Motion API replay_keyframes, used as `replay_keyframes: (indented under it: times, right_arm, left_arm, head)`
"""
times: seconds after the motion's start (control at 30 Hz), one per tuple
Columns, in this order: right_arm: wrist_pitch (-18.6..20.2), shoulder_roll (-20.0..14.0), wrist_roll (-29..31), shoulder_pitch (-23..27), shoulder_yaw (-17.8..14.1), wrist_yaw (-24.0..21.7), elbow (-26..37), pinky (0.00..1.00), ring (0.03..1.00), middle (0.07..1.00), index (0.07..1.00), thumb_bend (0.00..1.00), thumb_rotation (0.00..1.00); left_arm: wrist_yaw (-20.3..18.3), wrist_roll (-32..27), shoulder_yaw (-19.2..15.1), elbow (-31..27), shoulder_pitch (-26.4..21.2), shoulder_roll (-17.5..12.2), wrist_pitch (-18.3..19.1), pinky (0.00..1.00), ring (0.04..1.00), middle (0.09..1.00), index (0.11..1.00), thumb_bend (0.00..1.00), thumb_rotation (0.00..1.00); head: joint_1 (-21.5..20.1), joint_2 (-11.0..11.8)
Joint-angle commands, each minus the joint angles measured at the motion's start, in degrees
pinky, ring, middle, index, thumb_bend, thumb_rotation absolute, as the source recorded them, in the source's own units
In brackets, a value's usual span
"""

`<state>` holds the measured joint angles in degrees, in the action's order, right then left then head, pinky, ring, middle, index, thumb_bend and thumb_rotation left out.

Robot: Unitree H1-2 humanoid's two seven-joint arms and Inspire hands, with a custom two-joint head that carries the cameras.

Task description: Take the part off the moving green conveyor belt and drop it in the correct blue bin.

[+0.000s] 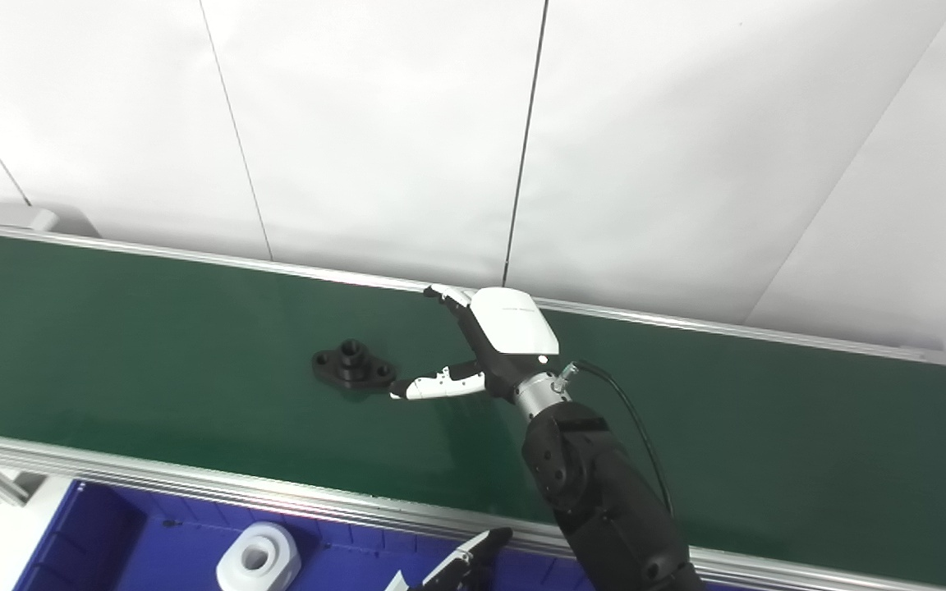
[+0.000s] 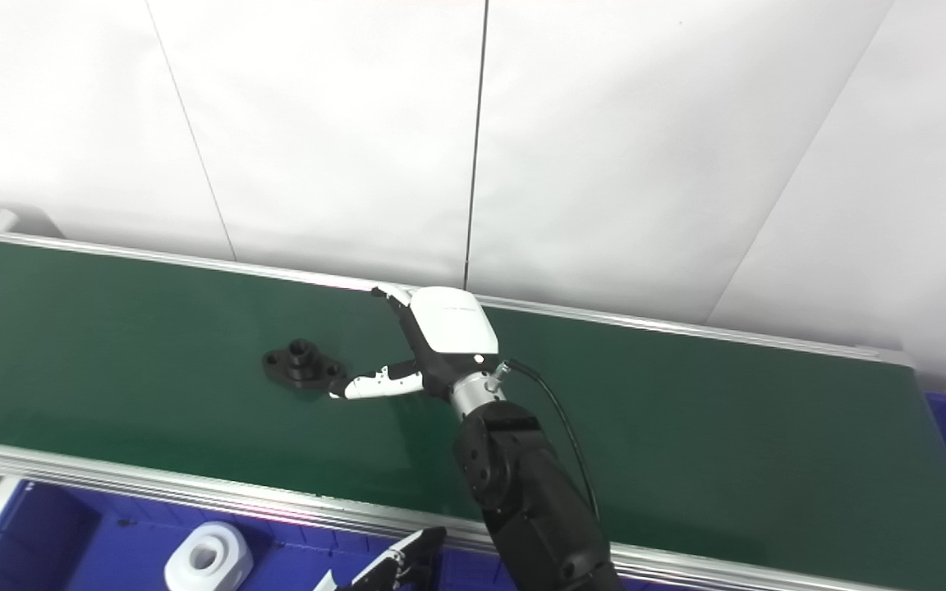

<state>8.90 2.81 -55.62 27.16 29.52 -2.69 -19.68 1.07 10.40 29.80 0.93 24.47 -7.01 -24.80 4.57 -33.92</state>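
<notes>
Black flanged part (image 1: pixel 353 365) with a raised hub lies flat on the green belt (image 1: pixel 153 345). Right hand (image 1: pixel 485 345), at its three o'clock, has fingers apart, thumb tip above it. Left hand (image 1: pixel 461 566): cannot tell.

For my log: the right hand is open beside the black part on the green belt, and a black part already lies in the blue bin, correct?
Nearly: the part in the blue bin is white, as the left eye view shows. The right hand is open beside the black part on the green belt.
</notes>
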Motion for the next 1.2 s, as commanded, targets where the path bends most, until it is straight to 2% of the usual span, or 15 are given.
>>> replay_keyframes:
  times: [0.0,0.3,0.43,0.73,0.9,1.03,1.17]
  right_arm:
    - [1.8,1.7,-1.0,3.1,0.6,1.5,0.8,0.62,0.765,0.816,0.853,0.94,0.71]
    - [4.0,2.4,-1.4,3.1,2.2,1.0,-0.1,0.59,0.717,0.783,0.840,0.92,0.70]
    - [4.2,2.7,-1.5,2.6,2.9,1.2,-0.7,0.55,0.644,0.732,0.817,0.92,0.70]
    - [4.4,2.7,-2.0,1.8,5.1,2.8,-4.5,0.50,0.600,0.694,0.804,0.90,0.68]
    - [0.4,1.3,-0.7,1.9,6.4,5.3,-8.0,0.49,0.585,0.667,0.803,0.89,0.66]
    - [-1.4,0.6,0.3,1.9,7.1,7.8,-11.0,0.44,0.534,0.624,0.782,0.86,0.64]
    - [-3.2,-0.1,2.1,2.0,7.4,8.5,-13.5,0.48,0.584,0.661,0.770,0.84,0.66]
  left_arm:
    - [1.2,0.6,0.6,-1.3,-0.3,0.7,-2.1,0.86,0.927,0.926,0.910,0.78,0.82]
    - [1.9,0.8,1.3,-1.5,-0.3,1.3,-2.1,0.88,0.932,0.928,0.911,0.78,0.80]
    - [2.4,1.1,1.4,-1.6,-0.4,1.5,-2.1,0.87,0.927,0.925,0.909,0.77,0.79]
    - [1.0,-0.1,1.4,-2.1,-0.4,1.3,-2.1,0.90,0.944,0.940,0.920,0.75,0.78]
    - [1.8,0.5,1.5,-1.9,-0.3,1.6,-2.1,0.88,0.934,0.934,0.914,0.77,0.79]
    - [2.2,1.2,1.7,-2.0,-0.2,1.7,-2.1,0.87,0.926,0.929,0.911,0.75,0.79]
    - [1.9,1.4,1.6,-2.1,0.1,1.8,-2.1,0.87,0.931,0.935,0.915,0.76,0.80]
  head:
    - [0.0,0.1]
    - [0.8,-0.1]
    - [1.0,-0.2]
    - [1.9,-0.4]
    - [2.5,-0.6]
    - [3.0,-0.6]
    - [3.5,-0.6]
